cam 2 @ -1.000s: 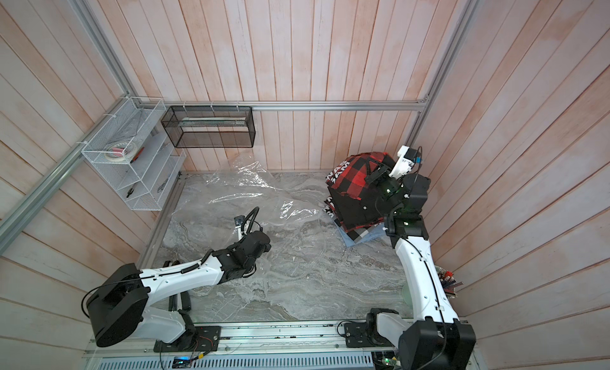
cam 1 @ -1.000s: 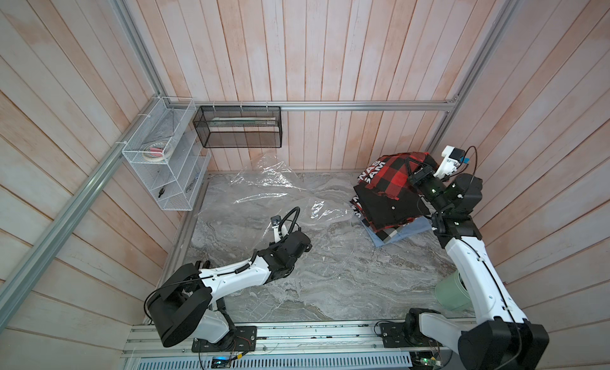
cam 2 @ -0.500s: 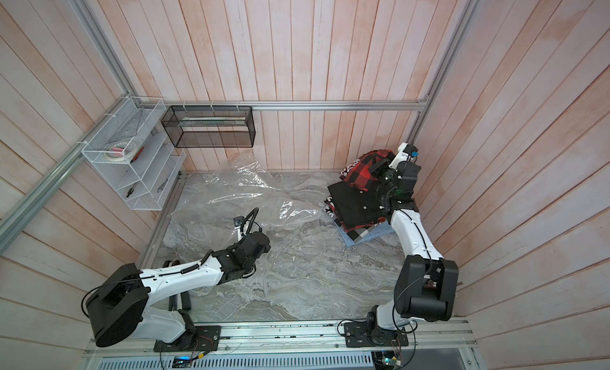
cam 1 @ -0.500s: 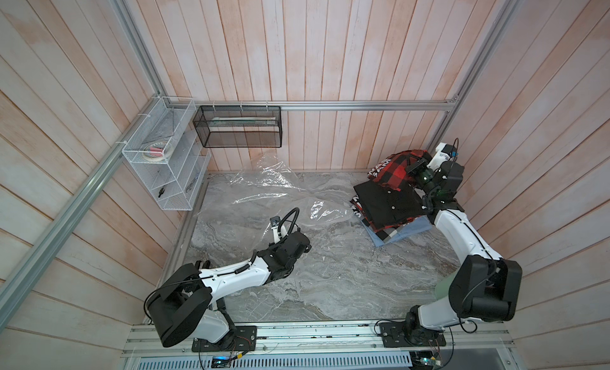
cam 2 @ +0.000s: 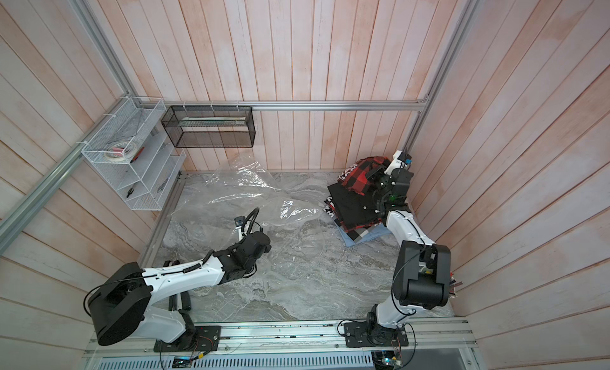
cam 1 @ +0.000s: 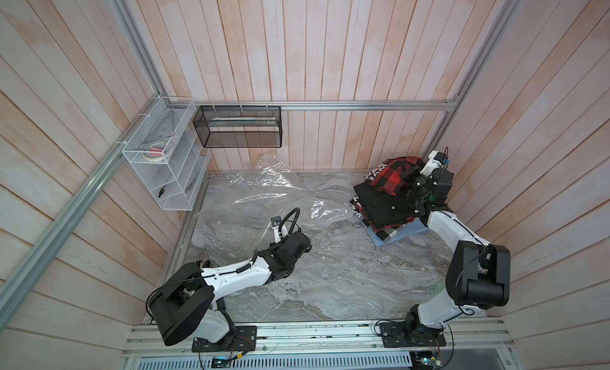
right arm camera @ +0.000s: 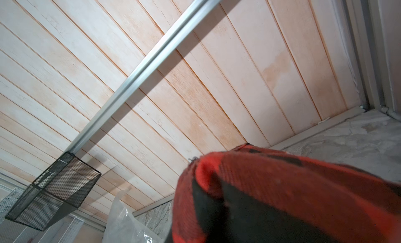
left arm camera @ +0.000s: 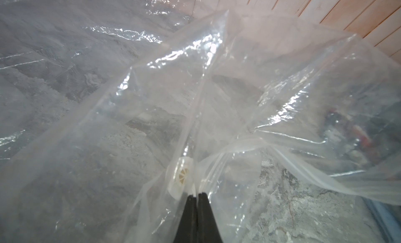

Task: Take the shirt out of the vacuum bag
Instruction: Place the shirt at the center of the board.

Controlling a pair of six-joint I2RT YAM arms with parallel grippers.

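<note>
End effectors [left arm camera: 197, 195] [cam 1: 408, 173] clamping vacuum bag [left arm camera: 152, 114], shirt [right arm camera: 282, 198]

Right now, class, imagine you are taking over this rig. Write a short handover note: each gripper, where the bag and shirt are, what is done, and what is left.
Left gripper: shut on a fold of the vacuum bag, beside its white valve.
Right gripper: shut, apparently on the red plaid shirt; cloth hides its fingers.
Bag: spread on the table, with no shirt visible inside.
Shirt: outside the bag, at the far end of the stack of folded clothes.
Done: shirt out.
Left: probably set the shirt on the stack and release both grips.
</note>
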